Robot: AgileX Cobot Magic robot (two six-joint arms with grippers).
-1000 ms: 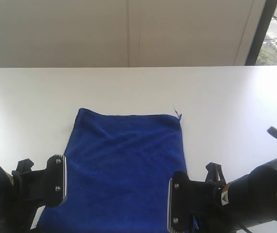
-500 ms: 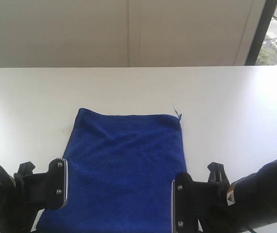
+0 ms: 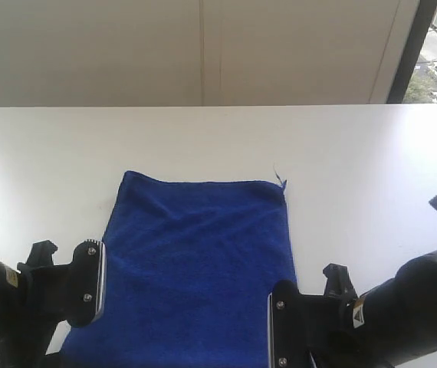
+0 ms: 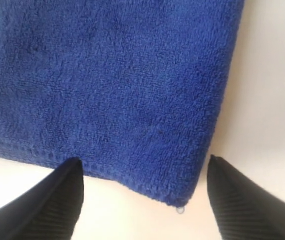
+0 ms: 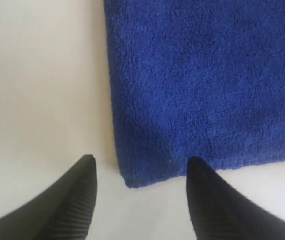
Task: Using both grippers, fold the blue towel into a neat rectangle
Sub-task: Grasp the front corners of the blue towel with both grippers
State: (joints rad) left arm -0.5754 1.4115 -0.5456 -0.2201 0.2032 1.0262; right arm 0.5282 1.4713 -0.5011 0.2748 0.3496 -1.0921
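Spread wide and empty at left gripper (image 4: 143,162) and right gripper (image 5: 141,160), each poised over one near corner of the towel (image 3: 199,261), with that corner framed between the tips. Lies flat on the table (image 3: 356,153), long axis running straight away from both toward the far edge. Equally near on either side, so probably calls for a paired pinch, then a lift away along that axis.
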